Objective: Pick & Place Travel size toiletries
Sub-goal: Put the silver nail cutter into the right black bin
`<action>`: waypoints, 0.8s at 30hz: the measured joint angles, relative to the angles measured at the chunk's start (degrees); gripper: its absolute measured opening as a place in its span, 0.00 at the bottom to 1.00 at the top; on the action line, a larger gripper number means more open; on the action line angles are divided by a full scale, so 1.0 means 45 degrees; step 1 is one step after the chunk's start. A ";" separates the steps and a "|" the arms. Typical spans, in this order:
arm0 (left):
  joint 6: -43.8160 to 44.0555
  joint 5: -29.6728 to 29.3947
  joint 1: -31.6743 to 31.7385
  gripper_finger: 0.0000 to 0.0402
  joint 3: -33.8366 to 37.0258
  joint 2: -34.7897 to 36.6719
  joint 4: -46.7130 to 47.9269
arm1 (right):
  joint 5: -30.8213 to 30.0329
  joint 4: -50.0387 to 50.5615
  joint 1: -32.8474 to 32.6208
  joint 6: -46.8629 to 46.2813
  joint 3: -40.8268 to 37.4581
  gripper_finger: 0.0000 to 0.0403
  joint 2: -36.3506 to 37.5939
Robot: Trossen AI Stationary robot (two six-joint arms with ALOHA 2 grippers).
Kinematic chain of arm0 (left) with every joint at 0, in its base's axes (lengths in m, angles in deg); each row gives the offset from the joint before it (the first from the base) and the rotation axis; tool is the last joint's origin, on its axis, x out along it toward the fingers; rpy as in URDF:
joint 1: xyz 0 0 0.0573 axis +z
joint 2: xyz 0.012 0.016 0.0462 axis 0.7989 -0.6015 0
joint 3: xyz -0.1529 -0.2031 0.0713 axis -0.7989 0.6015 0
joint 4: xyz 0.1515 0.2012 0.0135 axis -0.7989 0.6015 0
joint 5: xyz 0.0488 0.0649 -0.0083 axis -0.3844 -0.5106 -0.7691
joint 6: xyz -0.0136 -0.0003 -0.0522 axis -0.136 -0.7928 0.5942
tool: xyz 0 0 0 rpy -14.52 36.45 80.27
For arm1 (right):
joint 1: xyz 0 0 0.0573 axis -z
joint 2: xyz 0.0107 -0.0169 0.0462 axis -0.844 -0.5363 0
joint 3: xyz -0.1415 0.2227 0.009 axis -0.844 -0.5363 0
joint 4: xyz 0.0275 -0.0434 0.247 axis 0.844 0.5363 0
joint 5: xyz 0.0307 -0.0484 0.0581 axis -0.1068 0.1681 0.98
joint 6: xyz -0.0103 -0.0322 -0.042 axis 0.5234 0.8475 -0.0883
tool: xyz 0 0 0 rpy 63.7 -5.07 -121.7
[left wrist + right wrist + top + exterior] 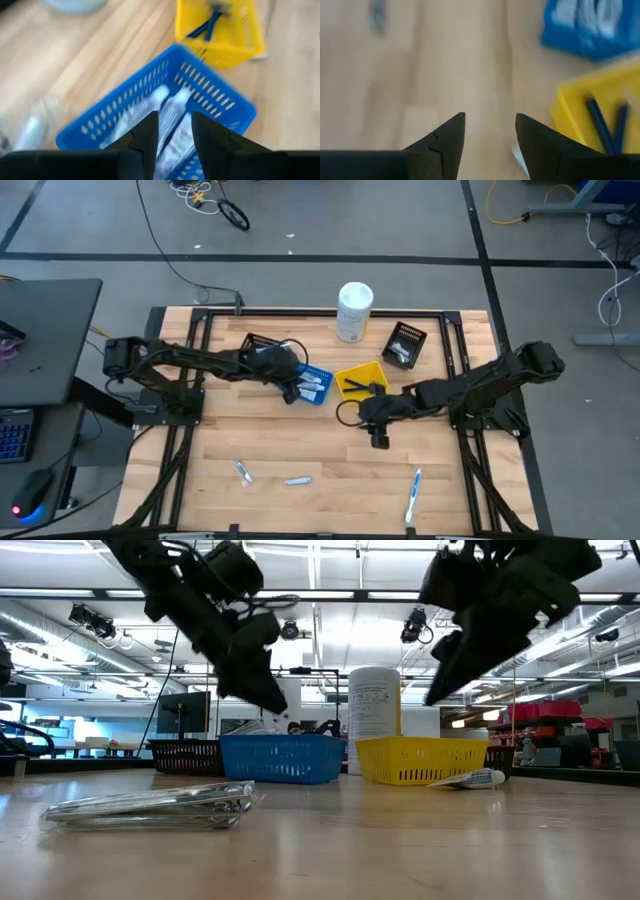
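While the left gripper [291,394] hangs over the blue bin [318,394] with fingers apart and empty, white tubes [172,117] lie inside it. Dark razors [352,384] sit in the yellow bin [378,370]. Nearby, the right gripper [380,440] hovers spread above bare wood. Three toiletries [412,495] lie along the table's near edge.

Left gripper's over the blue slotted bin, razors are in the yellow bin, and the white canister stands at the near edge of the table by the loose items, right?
Not quite. The tall white cylindrical canister stands at the far edge, behind the yellow slotted bin, as the high view shows. The rest holds: the left gripper hangs over the blue slotted bin, and the dark-handled razors lie in the yellow one.
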 joint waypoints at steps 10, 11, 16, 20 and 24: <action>-0.1492 0.1122 -0.0724 0.34 -0.0791 0.0924 -0.0137 | 0.0734 -0.6874 -0.0082 -0.0503 -0.1160 0.45 -0.0485; -0.1553 0.1114 -0.0872 0.34 -0.0791 0.0939 -0.0198 | 0.0721 -0.7325 -0.0116 -0.0518 -0.1184 0.45 -0.0635; -0.1920 0.1112 -0.1606 0.31 -0.0791 0.0939 -0.0364 | 0.0730 -0.8966 -0.0326 -0.0353 -0.1206 0.45 -0.1380; -0.1392 0.1093 -0.2454 0.29 -0.0798 0.1163 -0.0594 | 0.0720 -1.0572 -0.0687 -0.0520 -0.1043 0.45 -0.2002; -0.1150 0.1068 -0.3680 0.28 -0.0808 0.1473 -0.0869 | 0.0753 -1.0964 -0.0938 -0.0208 -0.0526 0.45 -0.2520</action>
